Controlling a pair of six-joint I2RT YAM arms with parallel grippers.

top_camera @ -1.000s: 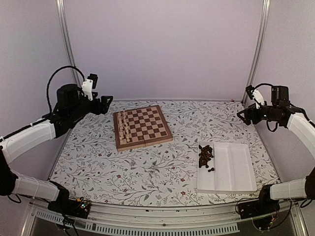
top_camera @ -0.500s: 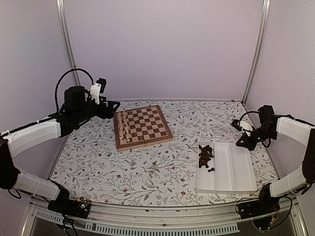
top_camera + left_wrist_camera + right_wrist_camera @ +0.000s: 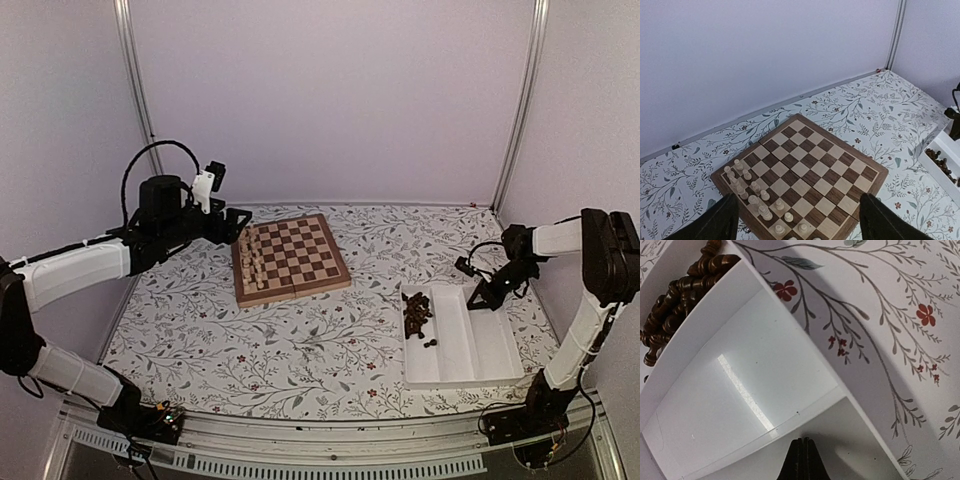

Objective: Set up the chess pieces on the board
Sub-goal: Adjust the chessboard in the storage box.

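No writing, label, brand, number or sign can be read in any view. The board (image 3: 312,250) shows only plain checks inside a bare wooden border. The white tray (image 3: 490,345) is unmarked on the surfaces that show. The table covering (image 3: 200,330) carries only a printed pattern of leaves and small red flowers.

Left gripper (image 3: 797,220) wide open, aloft; right gripper (image 3: 802,458) closed, low.
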